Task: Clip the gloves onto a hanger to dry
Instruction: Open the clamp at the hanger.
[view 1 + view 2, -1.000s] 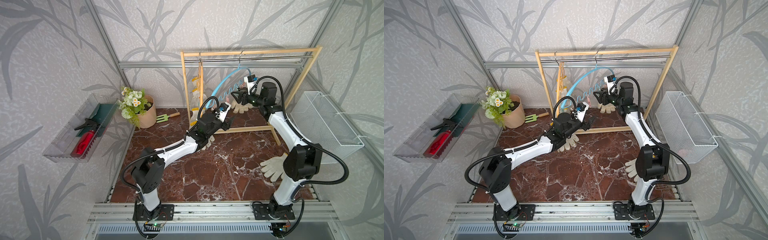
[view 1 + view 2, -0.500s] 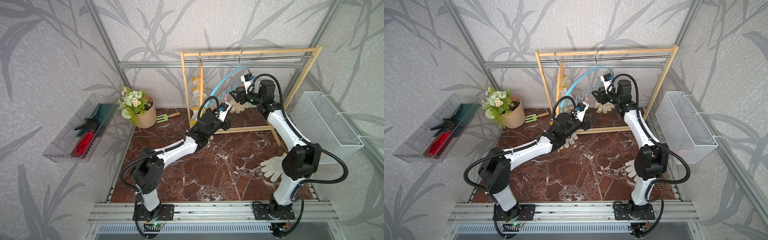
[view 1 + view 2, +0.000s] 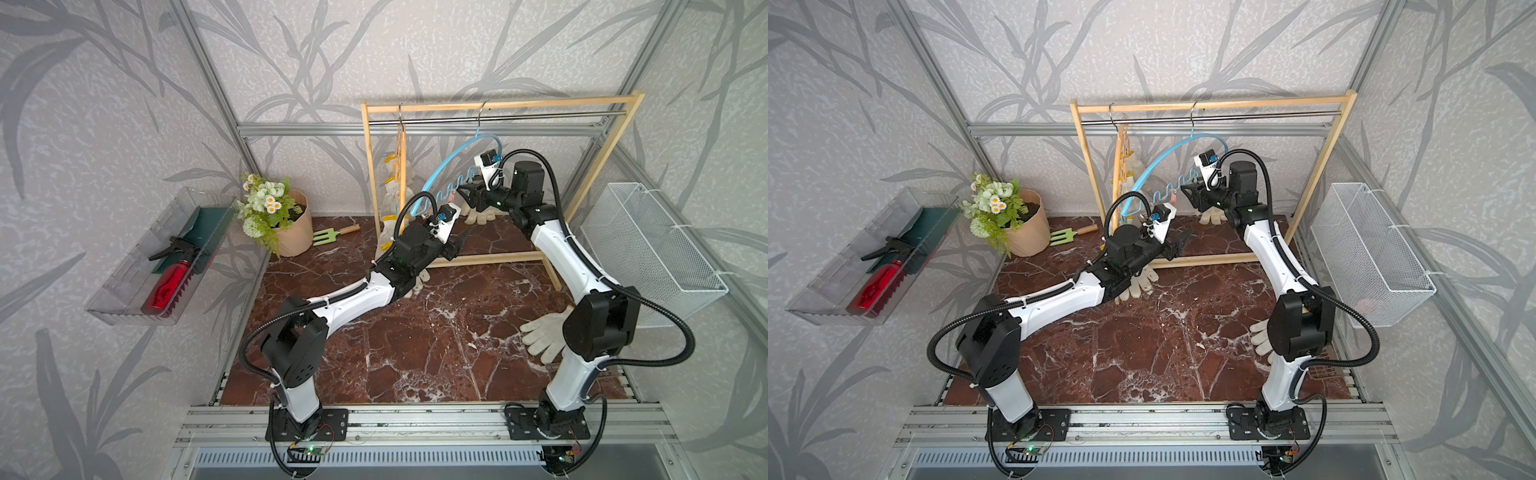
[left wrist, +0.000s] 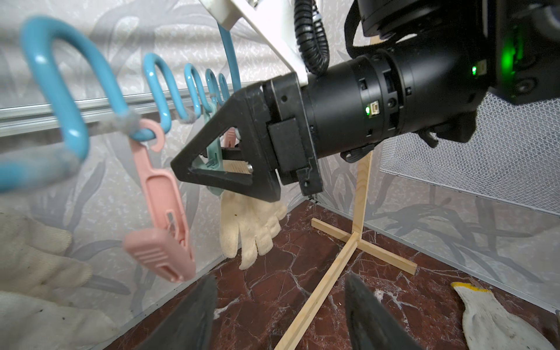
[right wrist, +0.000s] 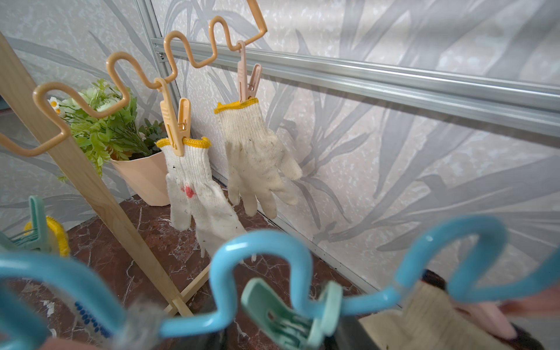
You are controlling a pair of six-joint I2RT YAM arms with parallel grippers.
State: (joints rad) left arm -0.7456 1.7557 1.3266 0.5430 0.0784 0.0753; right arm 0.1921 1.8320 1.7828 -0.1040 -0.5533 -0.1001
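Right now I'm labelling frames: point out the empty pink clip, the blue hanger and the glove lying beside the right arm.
empty pink clip [image 4: 160, 194]: left wrist view, its long body.
blue hanger [image 5: 260, 242]: right wrist view, top of a loop.
glove [image 3: 544, 332]: a top view, its palm.

Knitted cloth gloves [image 5: 257, 151], glossy blue plastic hanger [image 5: 260, 241], bare wood rack [image 4: 362, 194]

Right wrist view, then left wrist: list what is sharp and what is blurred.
Right wrist view: the blue hanger and green clip up close are blurred, the clipped gloves behind sharp. Left wrist view: the pink clip and near glove are soft, the hanging glove farther back crisp.
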